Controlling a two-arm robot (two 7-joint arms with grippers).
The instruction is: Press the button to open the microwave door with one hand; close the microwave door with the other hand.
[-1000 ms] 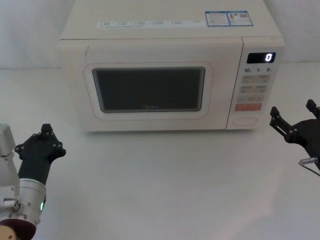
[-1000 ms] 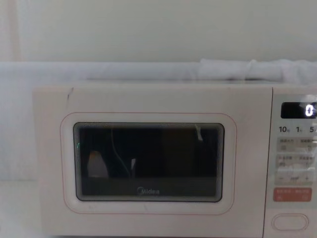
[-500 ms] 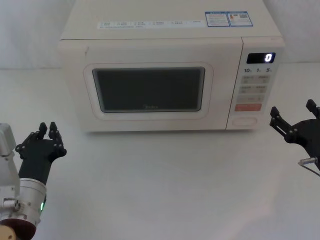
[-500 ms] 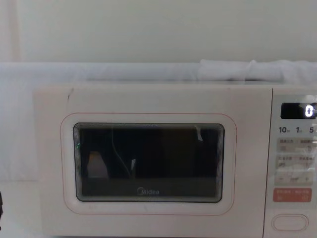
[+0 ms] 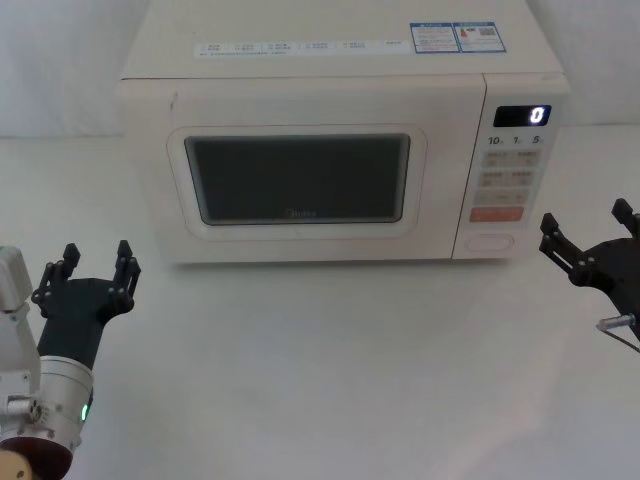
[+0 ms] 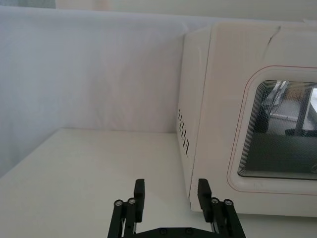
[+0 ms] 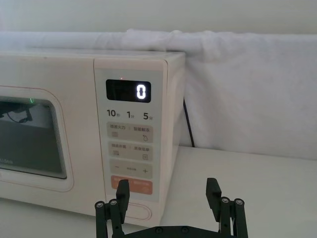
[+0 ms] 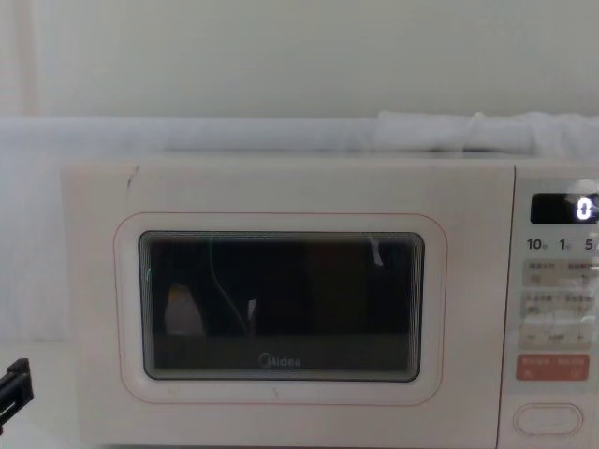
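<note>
You see the microwave door [image 5: 297, 180] shut and the button [image 5: 489, 241] untouched. Left gripper [image 5: 95, 268] and right gripper [image 5: 585, 229] hover low over the bench [image 5: 330, 360], fingers wide, holding nothing

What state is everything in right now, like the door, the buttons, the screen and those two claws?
microwave door: shut, flush with the front.
button: untouched, nothing on it.
display: lit, showing 0.
left gripper: open, low beside the microwave's left front corner, holding nothing.
right gripper: open, to the right of the control panel, holding nothing.
</note>
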